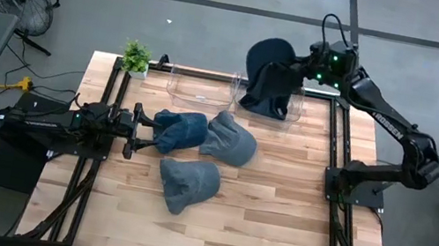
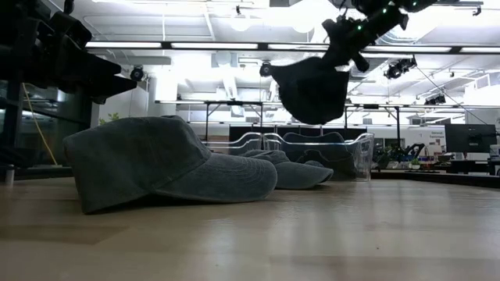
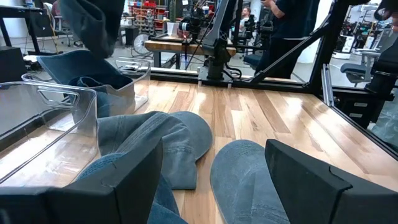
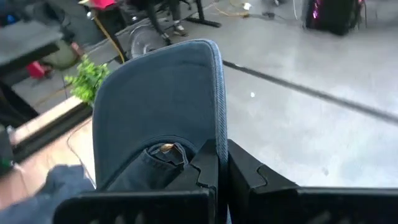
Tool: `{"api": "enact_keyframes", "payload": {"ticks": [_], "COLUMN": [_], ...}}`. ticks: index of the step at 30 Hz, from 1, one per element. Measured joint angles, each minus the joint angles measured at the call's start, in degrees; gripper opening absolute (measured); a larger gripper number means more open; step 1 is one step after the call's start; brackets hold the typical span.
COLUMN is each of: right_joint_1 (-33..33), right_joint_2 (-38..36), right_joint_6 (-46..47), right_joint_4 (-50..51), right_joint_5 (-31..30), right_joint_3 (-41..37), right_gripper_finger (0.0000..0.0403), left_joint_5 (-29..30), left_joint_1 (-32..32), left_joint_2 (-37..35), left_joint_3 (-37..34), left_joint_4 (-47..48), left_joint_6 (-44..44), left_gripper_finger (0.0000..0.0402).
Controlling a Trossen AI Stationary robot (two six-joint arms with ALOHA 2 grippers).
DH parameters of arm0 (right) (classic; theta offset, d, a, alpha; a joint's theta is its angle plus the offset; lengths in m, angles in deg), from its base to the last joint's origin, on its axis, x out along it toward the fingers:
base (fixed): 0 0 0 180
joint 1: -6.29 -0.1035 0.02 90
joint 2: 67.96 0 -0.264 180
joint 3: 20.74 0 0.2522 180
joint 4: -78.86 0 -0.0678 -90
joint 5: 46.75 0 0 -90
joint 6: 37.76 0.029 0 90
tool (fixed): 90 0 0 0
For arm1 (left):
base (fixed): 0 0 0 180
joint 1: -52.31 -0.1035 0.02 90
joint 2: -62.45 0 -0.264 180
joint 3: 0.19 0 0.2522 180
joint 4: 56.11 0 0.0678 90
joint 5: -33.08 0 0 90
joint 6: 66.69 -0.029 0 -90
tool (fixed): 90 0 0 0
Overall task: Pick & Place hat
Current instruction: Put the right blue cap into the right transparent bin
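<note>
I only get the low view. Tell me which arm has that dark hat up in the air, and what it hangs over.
Observer: The right claw is shut on the dark hat. Seen from above, the hat hangs over the right-hand clear bin at the far edge of the table.
Operator: Now report the left arm.
Observer: The left claw is low over the table, open and gripping nothing. It faces the leftmost blue hat, one of three lying on the wood.
</note>
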Motion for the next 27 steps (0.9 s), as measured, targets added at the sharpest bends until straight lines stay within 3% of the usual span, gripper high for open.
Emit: {"api": "enact_keyframes", "payload": {"ticks": [6, 10, 18, 27], "right_joint_1": [0.7, 0.7, -0.5, -4.2], "right_joint_2": [3.0, 3.6, 2.7, 2.6], "right_joint_6": [9.4, 13.7, 28.8, 28.6], "right_joint_4": [-0.8, 0.9, -13.2, -12.1], "right_joint_5": [-1.0, -6.4, -12.2, -18.9], "right_joint_3": [0.0, -0.6, -14.1, -15.6], "right_gripper_finger": [0.0002, 0.0002, 0.0002, 0.0002], "left_joint_5": [0.0, 0.0, 0.0, 0.0], "left_joint_1": [0.0, 0.0, 0.0, 0.0], "left_joint_2": [0.0, 0.0, 0.0, 0.0], "left_joint_3": [0.0, 0.0, 0.0, 0.0], "left_joint_4": [0.0, 0.0, 0.0, 0.0], "left_joint_6": [0.0, 0.0, 0.0, 0.0], "left_gripper_finger": [0.028, 0.028, 0.028, 0.028]}}
